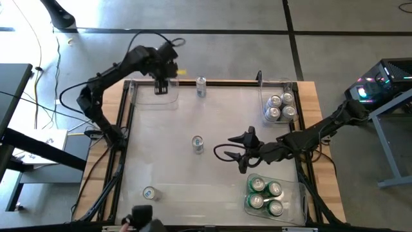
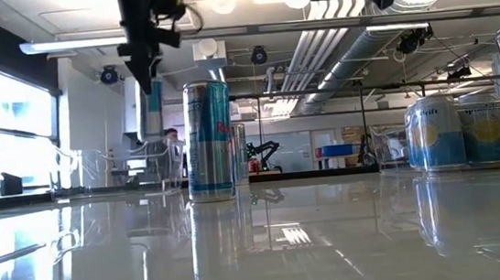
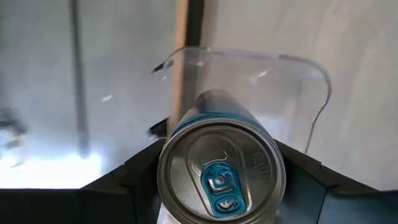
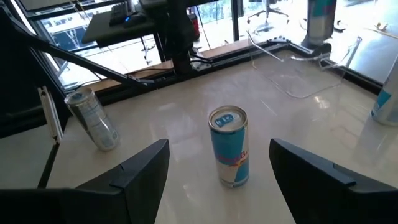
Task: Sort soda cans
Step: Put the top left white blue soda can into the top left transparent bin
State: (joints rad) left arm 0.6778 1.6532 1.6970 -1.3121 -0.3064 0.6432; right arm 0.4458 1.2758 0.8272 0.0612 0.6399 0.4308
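Gripping a blue can (image 3: 219, 171) between its two dark fingers (image 3: 134, 177), the left gripper (image 1: 161, 85) is seen poised above the clear bin (image 1: 156, 96) at the far left corner of the table (image 1: 212, 174); the can's silver top with a blue tab is shown from above in the left wrist view, with the bin's curved rim beyond it. The right gripper (image 1: 243, 153) is held released, fingers spread wide, just right of the blue can (image 1: 197, 144) standing upright at the table's middle. Relative to that middle can, another upright can (image 1: 201, 86) is placed toward the far edge, and a silver can (image 1: 149, 193) is placed toward the near left. Silver-white cans (image 1: 280, 106) are gathered in the far right bin, and green cans (image 1: 264, 194) in the near right bin.
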